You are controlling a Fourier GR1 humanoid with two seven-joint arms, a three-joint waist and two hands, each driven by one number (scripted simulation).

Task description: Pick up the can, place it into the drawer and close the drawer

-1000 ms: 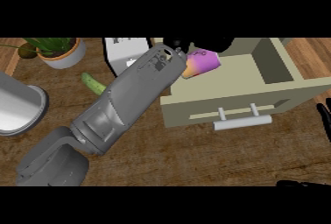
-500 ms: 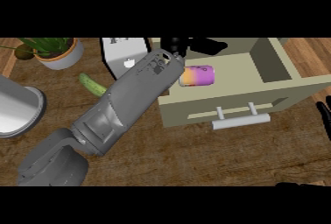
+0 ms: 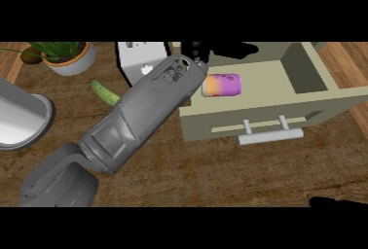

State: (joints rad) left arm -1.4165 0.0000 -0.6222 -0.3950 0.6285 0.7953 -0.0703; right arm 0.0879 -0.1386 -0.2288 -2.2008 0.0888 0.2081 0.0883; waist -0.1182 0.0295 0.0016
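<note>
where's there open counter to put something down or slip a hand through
Bare counter lies below the drawer handle, across to the right edge. It is crowded on the left: the forearm crosses beside the cucumber, pot and plant. Inside the drawer, room remains right of the can.

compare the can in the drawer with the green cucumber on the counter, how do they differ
The can is orange, pink and purple in bands; the cucumber is plain green. The can is a short, stubby cylinder, the cucumber long and thin. The can lies inside the open drawer, while the cucumber lies on the wooden counter, partly hidden by the left forearm. Both lie on their sides, and no hand holds either one.
</note>
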